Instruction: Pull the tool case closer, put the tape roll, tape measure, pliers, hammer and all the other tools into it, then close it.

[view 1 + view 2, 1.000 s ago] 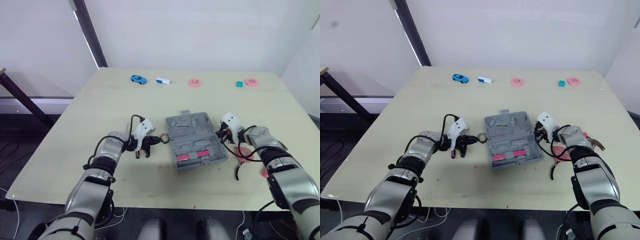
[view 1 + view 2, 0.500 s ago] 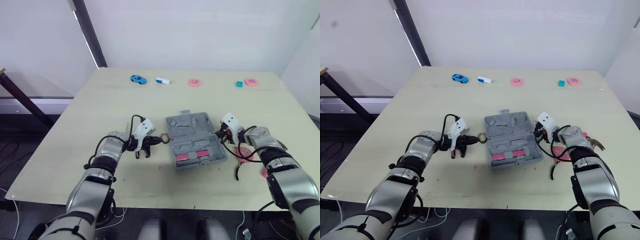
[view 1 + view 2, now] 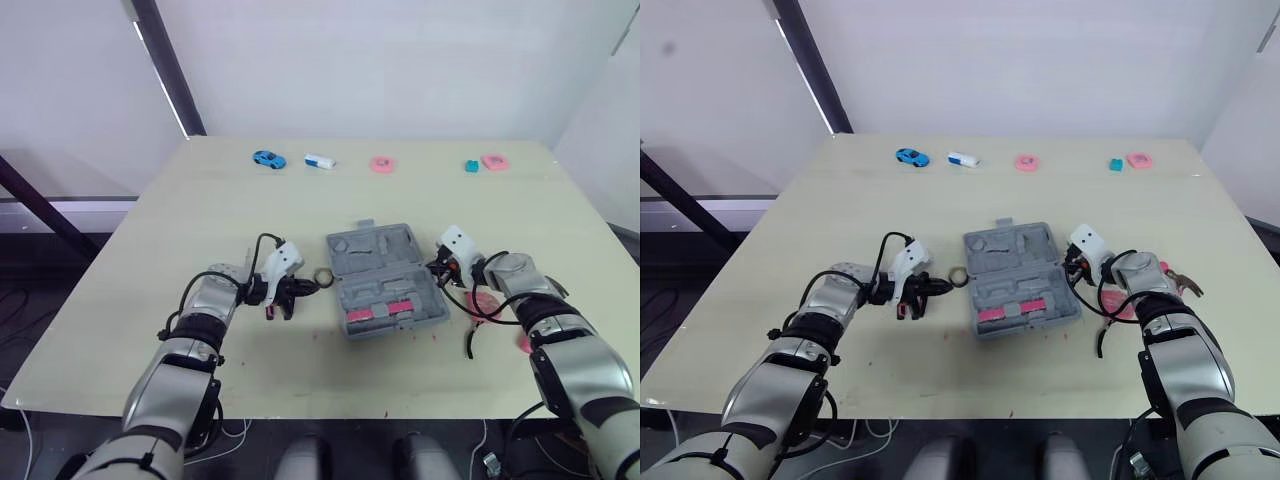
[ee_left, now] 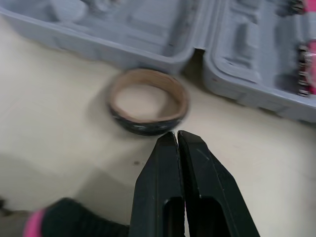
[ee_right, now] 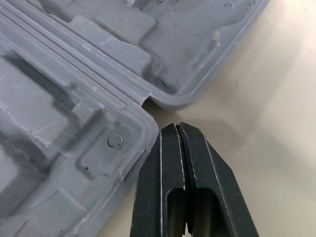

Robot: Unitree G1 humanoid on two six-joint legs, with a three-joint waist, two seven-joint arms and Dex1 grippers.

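Grey tool case (image 3: 385, 290) lies open, partly filled; tape roll (image 4: 148, 101) lies outside. Left gripper (image 4: 177, 134) and right gripper (image 5: 176, 126): jaws closed, empty.

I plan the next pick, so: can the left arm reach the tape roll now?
Probably yes. The tape roll lies just ahead of the left tool, beside the tool case; nothing stands between them, but the tool is shut and must open first.

The right tool (image 5: 176, 126) is holding its two black fingers pressed together, pointing at the notch where the two grey halves of the open tool case (image 5: 74, 98) are meeting. Its tips are sitting just beside the case's edge, over the pale table (image 5: 256, 113).
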